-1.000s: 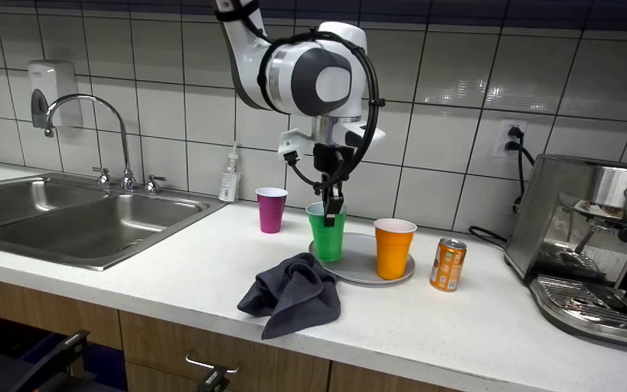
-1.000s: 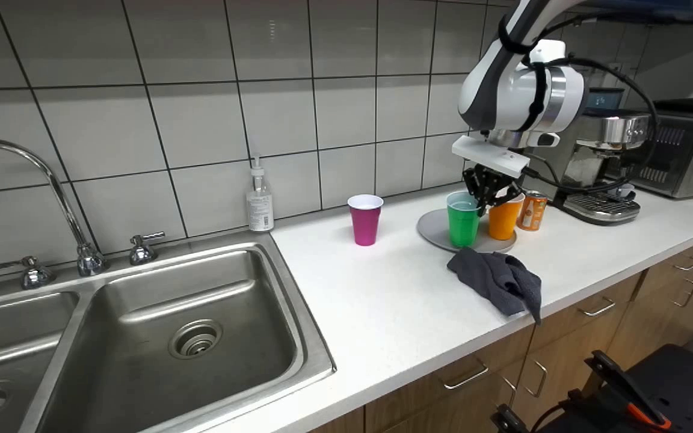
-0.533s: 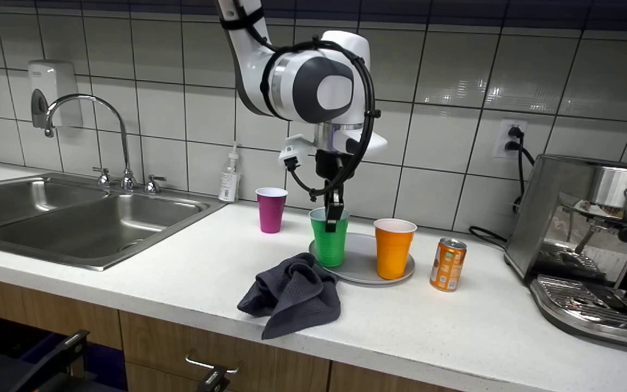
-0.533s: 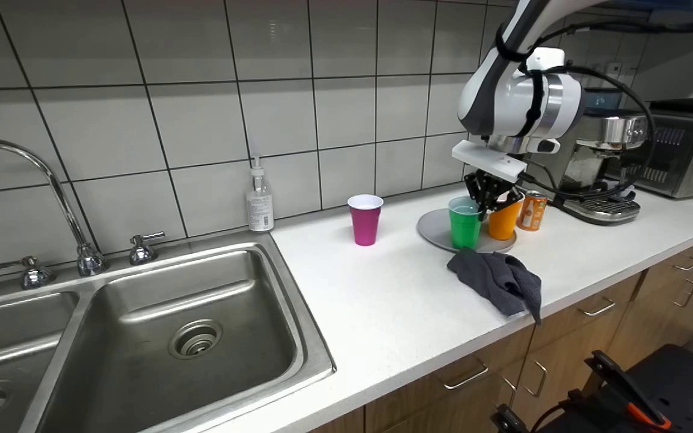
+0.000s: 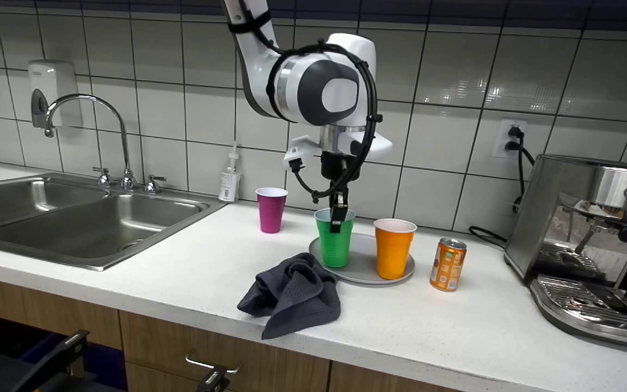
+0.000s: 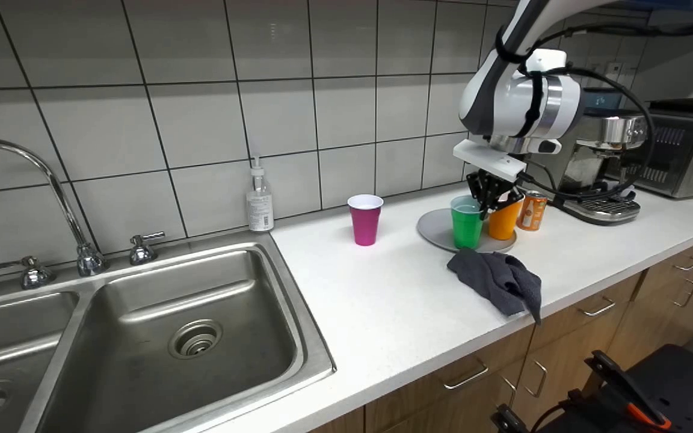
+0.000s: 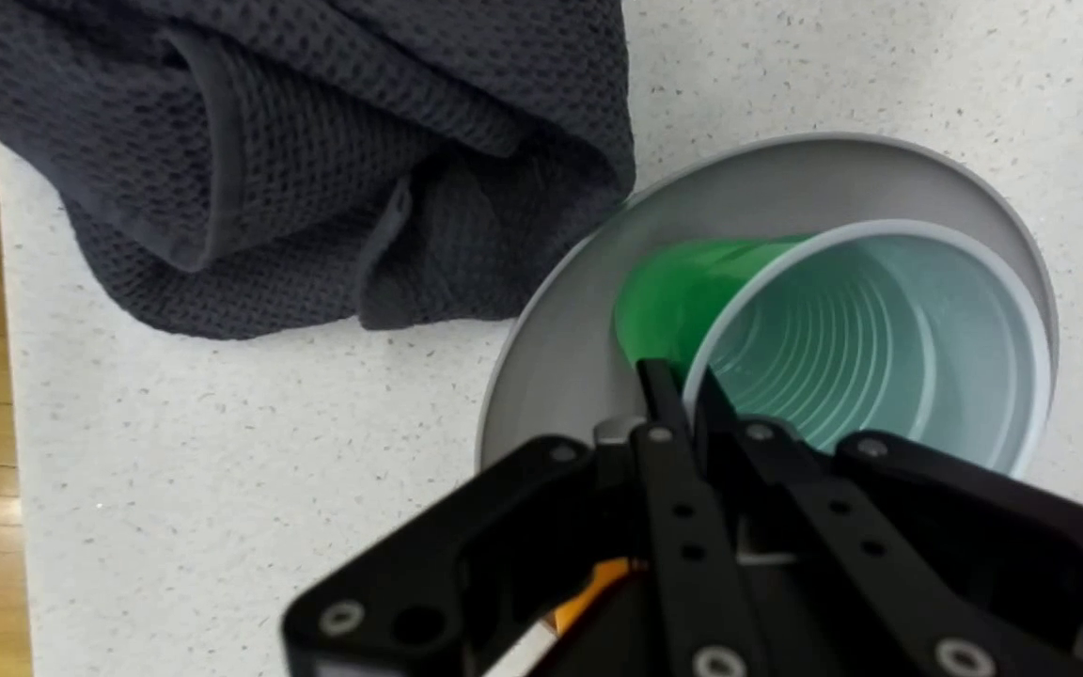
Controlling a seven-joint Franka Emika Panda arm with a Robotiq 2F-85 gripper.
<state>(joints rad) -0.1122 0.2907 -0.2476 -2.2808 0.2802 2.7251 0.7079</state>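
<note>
The green cup is pinched at its rim by the gripper, over the plate; whether cup and plate are touching cannot clearly be seen.

The green cup is ribbed, glossy plastic.

- In an exterior view, the right cup stood on a plate; the left cup was on or just above it.
- Right of the plate stood a soda can, then an espresso machine.
- Before it lay a dish towel.
- Leftward stood an outlying cup, then a sink.
</note>
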